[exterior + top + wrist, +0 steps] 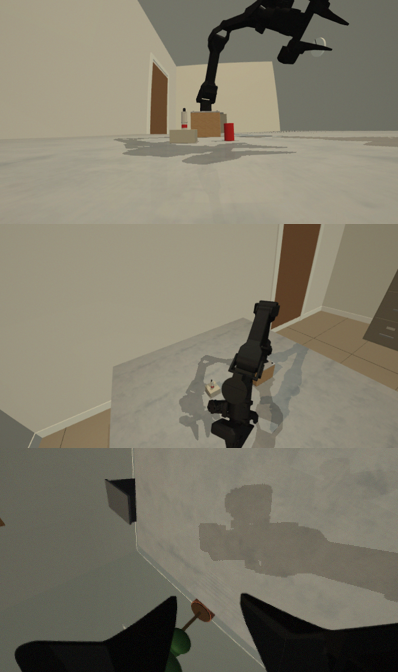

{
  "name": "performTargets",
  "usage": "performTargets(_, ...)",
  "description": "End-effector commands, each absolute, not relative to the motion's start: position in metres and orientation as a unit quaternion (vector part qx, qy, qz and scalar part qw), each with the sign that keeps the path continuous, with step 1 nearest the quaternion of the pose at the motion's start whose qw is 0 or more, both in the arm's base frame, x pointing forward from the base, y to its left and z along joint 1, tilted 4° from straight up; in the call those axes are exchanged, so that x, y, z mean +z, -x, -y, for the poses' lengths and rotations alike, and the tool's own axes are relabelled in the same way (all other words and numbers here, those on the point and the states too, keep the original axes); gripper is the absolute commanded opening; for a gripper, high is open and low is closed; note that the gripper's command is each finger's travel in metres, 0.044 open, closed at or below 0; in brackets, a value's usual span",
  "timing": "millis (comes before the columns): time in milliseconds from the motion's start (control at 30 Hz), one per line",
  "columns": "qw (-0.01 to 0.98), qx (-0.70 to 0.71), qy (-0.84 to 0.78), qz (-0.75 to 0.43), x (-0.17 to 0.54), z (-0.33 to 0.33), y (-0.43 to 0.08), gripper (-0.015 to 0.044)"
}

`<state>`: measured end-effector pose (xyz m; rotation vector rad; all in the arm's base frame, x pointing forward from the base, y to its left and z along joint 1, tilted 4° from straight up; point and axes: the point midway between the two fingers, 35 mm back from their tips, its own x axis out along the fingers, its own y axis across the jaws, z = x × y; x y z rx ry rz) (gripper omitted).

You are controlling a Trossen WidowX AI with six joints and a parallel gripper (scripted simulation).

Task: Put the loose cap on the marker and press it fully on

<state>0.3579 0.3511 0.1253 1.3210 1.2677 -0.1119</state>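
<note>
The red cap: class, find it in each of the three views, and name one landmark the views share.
Top: not visible; the arm covers the spot right of the holder block.
Exterior: the red cap stands on the table, right of the holder block, before the wooden base.
Wrist: not in it.
Shared landmark: the grey table.
</note>
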Motion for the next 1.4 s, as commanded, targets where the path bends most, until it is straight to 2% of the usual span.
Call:
performTargets(0,0.621,-0.150,-0.530,-0.557,0.091,-0.283,-0.349,0.0239)
performTargets(400,0.574,-0.390,-0.396,-0.602,0.033,-0.123,-0.267,0.0239)
performTargets(700,0.572,-0.394,-0.393,-0.603,0.032,-0.121,-0.264,0.0239)
performTargets(867,0.572,-0.394,-0.393,-0.603,-0.003,-0.122,-0.263,0.0239)
performTargets(1367,0.572,-0.394,-0.393,-0.603,-0.019,-0.124,-0.262,0.0239)
